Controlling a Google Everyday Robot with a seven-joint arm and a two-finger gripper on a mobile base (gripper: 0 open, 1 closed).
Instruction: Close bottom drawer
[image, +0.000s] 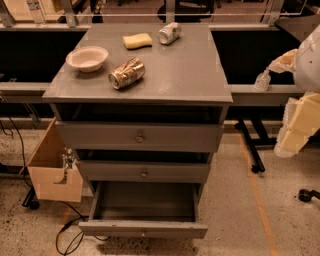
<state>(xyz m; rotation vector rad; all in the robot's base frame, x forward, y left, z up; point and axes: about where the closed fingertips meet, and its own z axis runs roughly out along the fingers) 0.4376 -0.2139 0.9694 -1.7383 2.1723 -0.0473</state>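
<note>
Gaping grey wooden bottom drawer (144, 209), pale blocky gripper (299, 122) at right

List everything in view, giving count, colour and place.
cabinet: 1, grey, centre
bottom drawer: 1, grey, lowest, pulled out
upper drawers: 2, grey, above it
bowl: 1, pale, cabinet top, left
brown can: 1, brownish, lying mid-top
silver can: 1, silver, lying at back of top
sponge: 1, yellow, back of top
cardboard box: 1, tan, left of cabinet
bottle: 1, clear, ledge at right
hand: 1, cream, right edge, apart from cabinet
</note>
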